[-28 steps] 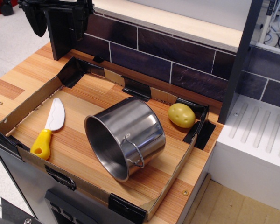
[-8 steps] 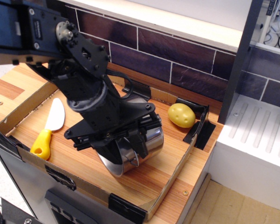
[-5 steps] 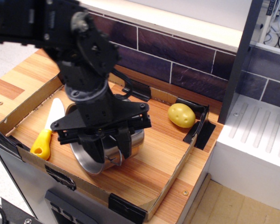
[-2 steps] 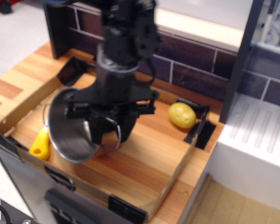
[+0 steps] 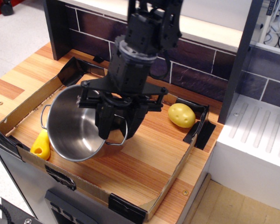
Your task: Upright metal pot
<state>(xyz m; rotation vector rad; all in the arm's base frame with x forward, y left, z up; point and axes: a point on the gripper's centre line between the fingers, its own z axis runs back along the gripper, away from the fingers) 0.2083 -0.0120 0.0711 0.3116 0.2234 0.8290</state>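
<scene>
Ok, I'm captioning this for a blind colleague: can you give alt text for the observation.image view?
A black robot hand grips the rim of a shiny metal pot, holding it tilted with its opening facing up and toward the camera, inside a shallow cardboard tray on a wooden counter. A yellow potato lies to the right.

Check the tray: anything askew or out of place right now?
The metal pot is tilted, mouth facing up toward the camera, with the gripper at its right rim. It hides most of the yellow-handled knife. The potato sits undisturbed.
</scene>
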